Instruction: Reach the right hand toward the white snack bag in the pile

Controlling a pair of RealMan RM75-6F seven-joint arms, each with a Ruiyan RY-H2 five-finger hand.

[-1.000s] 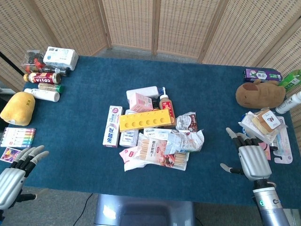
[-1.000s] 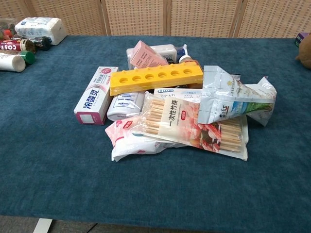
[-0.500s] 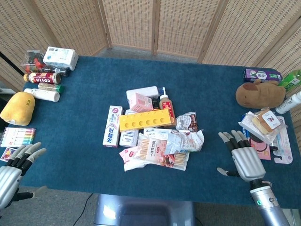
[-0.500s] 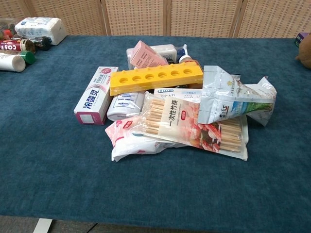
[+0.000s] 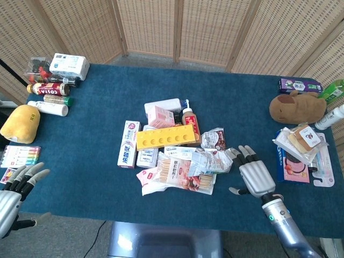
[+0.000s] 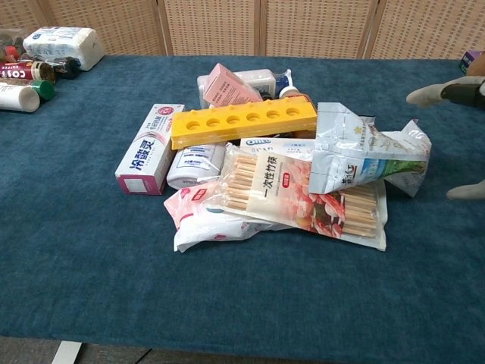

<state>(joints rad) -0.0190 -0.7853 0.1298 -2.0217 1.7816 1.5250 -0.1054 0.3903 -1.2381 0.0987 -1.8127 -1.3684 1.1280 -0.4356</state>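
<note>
The head view looks steeply down from high on the whole surface (image 5: 97, 107). The chest view looks low and close. The 2 views share the pile (image 5: 174, 148) (image 6: 265, 163).

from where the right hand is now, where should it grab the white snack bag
Probably the crumpled right end of the white snack bag, which sticks up clear of the pile. Come in from the right, where the open right robot hand already sits beside it; the left end lies on the skewer pack.
</note>
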